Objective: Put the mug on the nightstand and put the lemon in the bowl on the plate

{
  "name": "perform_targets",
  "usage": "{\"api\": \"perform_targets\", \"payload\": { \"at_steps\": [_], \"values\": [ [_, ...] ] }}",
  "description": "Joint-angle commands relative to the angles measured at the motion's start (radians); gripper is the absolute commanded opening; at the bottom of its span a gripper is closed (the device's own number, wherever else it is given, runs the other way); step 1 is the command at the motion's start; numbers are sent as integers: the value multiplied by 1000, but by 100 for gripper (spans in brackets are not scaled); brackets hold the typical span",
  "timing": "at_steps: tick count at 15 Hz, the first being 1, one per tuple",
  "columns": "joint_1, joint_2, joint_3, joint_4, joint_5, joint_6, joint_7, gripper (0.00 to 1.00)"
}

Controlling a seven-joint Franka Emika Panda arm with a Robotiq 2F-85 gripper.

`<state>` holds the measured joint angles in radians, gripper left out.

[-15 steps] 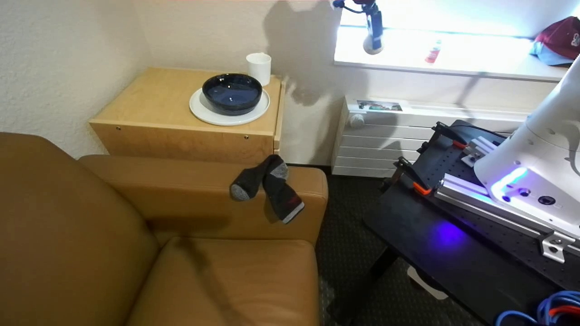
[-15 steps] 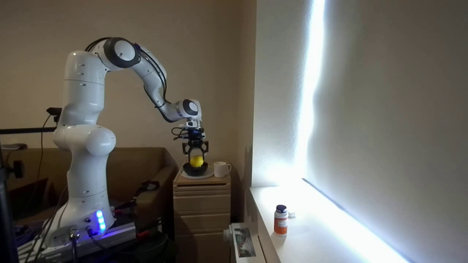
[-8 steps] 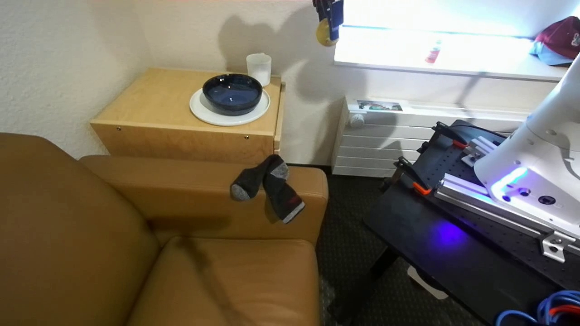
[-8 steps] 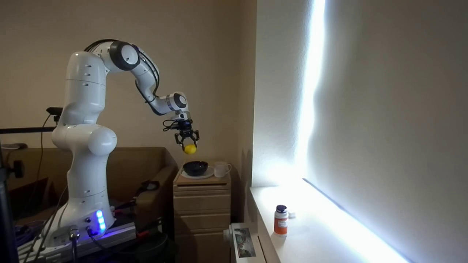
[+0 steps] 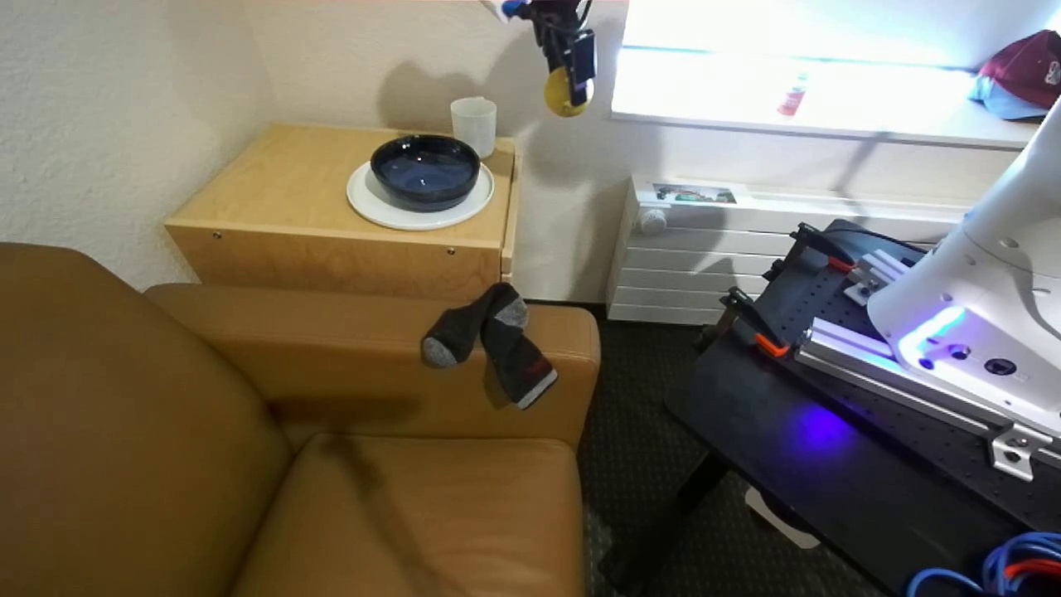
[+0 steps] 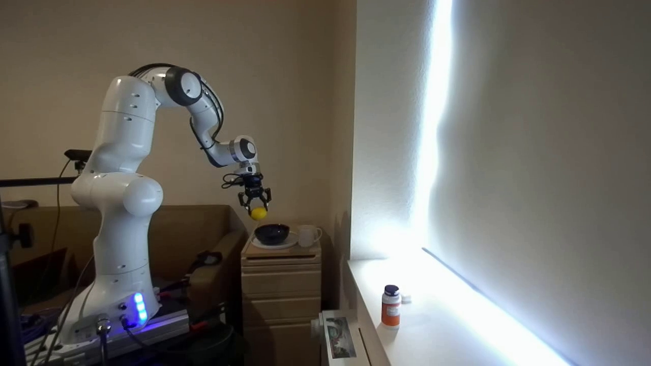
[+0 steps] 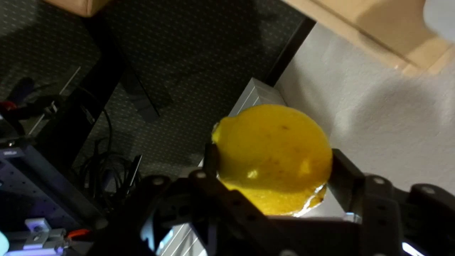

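Between fingers (image 7: 344,177) — glossy, rounded lemon (image 7: 273,153).

socks (image 5: 501,336) on sofa (image 5: 298,390), perhaps pill bottle (image 6: 390,307)

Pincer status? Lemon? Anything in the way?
Pincer shut on lemon, midair. Not yet in bowl, which sits on plate. Mug on nightstand beside plate, possible snag on approach.

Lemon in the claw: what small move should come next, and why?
Probably carry the lemon over to above the bowl on the plate before any release: the claw grips it, but the wrist view shows floor and wall behind it, no bowl.
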<state>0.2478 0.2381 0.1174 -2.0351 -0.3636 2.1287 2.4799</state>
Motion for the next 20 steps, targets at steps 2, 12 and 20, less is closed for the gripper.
{"api": "perform_targets", "payload": {
  "at_steps": [2, 12, 20],
  "values": [
    [38, 151, 11, 209, 37, 81, -19, 50],
    [49, 276, -17, 363, 133, 84, -52, 50],
    [22, 499, -29, 630, 372, 106, -124, 50]
  ]
}}
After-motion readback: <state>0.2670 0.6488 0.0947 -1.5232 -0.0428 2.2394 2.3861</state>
